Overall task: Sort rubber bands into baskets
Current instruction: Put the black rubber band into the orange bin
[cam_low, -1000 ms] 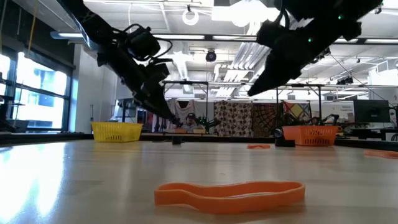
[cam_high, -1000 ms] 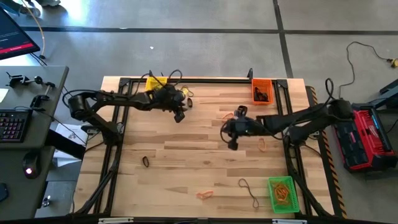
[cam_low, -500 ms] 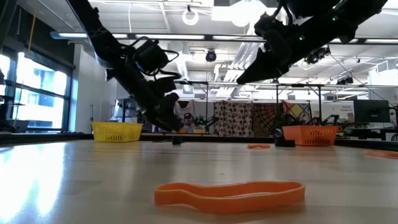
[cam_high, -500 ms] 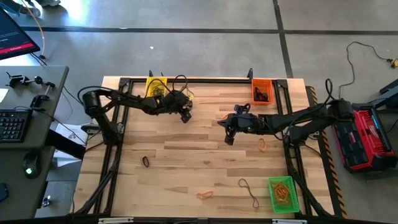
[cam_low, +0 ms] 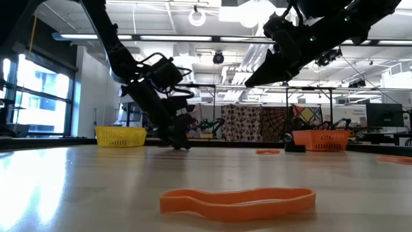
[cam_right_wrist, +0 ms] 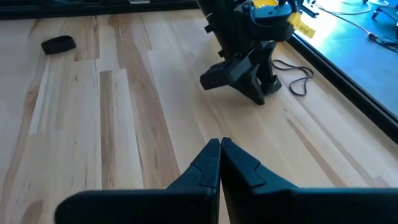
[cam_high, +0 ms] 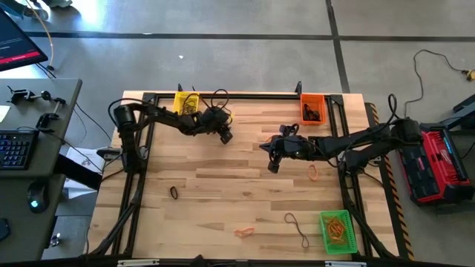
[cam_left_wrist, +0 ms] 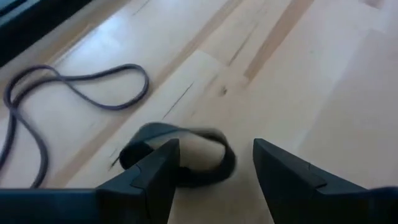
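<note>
Your left gripper (cam_high: pixel 225 136) sits low over the table (cam_high: pixel 223 193) near its far edge, fingers (cam_left_wrist: pixel 155 171) about half open with a black rubber band (cam_left_wrist: pixel 180 155) lying flat between them, not yet pinched; a thin dark loop (cam_left_wrist: pixel 68 87) lies just beyond it toward the table's black frame. The yellow basket (cam_high: pixel 185 102) is close by at the far edge, left of the middle. Your right gripper (cam_high: pixel 272 166) hangs above the table's centre, fingers pressed together and holding nothing, well apart from the left one with bare wood between them. The orange basket (cam_high: pixel 312 108) stands at the far right corner, the green basket (cam_high: pixel 335 231) at the near right corner. You have loose bands scattered around: an orange one (cam_high: pixel 244 231) by the near edge, a black one (cam_high: pixel 174 193) toward the left side, a dark loop (cam_high: pixel 295 226) beside the green basket, and another orange one (cam_high: pixel 314 173) near the right edge.
</note>
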Robot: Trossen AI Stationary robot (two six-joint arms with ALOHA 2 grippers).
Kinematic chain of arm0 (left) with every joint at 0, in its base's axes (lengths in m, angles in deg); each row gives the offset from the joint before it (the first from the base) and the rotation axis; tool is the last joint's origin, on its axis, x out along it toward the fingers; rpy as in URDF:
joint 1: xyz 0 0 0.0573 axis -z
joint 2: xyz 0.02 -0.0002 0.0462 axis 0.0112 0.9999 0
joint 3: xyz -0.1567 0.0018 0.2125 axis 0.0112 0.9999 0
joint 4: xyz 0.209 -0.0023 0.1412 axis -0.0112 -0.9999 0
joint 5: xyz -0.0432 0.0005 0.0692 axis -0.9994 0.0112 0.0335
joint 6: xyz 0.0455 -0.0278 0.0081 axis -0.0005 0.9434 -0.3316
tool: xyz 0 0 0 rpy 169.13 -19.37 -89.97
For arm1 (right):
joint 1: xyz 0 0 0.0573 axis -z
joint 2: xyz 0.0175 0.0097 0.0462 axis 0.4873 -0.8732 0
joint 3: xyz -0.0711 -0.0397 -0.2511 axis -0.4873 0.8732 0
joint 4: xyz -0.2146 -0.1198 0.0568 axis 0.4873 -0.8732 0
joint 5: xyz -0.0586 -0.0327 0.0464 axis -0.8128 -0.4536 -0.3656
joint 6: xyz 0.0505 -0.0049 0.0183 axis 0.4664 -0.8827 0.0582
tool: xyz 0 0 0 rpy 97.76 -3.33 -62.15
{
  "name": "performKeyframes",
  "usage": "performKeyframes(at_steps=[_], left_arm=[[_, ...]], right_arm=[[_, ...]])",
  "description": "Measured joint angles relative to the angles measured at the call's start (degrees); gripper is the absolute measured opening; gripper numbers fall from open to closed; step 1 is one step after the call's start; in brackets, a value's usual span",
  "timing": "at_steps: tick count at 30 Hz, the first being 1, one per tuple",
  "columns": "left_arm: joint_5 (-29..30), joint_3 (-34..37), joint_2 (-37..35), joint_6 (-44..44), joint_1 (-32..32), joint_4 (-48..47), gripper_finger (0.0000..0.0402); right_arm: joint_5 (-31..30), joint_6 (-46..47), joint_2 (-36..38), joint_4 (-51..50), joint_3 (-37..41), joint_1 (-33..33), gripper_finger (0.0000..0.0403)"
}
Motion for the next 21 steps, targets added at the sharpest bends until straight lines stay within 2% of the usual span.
performKeyframes(at_steps=[3, 6, 11, 15, 21], left_arm=[[0.7, 0.0, 0.1, 0.0, -0.5, -0.2, 0.0192], [1.3, 0.0, -0.2, -1.6, -0.5, -0.4, 0.0165], [-0.3, 0.0, -1.3, -4.8, 0.3, -0.7, 0.0081], [-4.4, 0.0, -2.8, -7.4, 2.3, -0.9, 0.0012], [-11.5, 0.1, -6.0, -7.8, 7.0, -0.5, 0.0010]], right_arm=[[0.0, 0.1, 0.0, 0.0, 0.0, 0.0, 0.0000], [-0.1, -0.1, 0.0, 0.1, 0.0, 0.0, 0.0000], [-0.3, 0.5, 0.0, 0.0, 0.0, 0.0, 0.0000], [0.1, 1.6, 0.0, -0.2, 0.0, 0.0, 0.0000], [0.1, 0.5, -0.5, -0.2, 0.0, 0.0, 0.0000]])
